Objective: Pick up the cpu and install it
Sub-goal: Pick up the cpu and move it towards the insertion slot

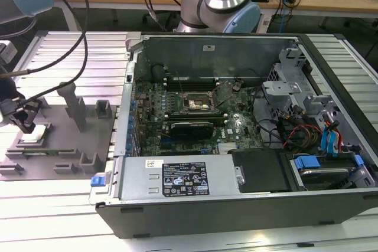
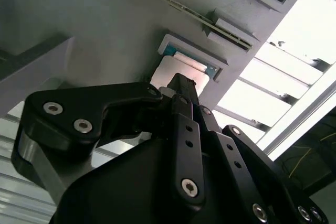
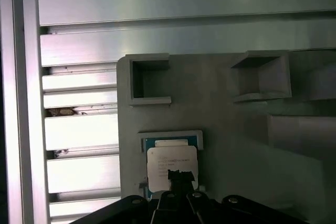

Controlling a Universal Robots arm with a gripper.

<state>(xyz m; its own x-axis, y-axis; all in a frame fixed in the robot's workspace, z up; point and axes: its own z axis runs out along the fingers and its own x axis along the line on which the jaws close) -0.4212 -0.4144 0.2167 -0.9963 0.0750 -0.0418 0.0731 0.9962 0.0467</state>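
The cpu (image 3: 169,162) lies flat in a recess of the grey holder plate (image 3: 226,129) at the exterior view's left, well apart from the open computer case (image 1: 236,116). This looks like the pickup step, which calls for a level hold. The gripper (image 3: 181,178) sits just over the chip's edge, and it is fully closed.

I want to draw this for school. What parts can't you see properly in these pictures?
Small flat silvery square cpu: in the first wrist view, the black end effector covers one edge.
Contact between them: unclear in both wrist views.
Black square socket frame: exterior view, too small to see inside.
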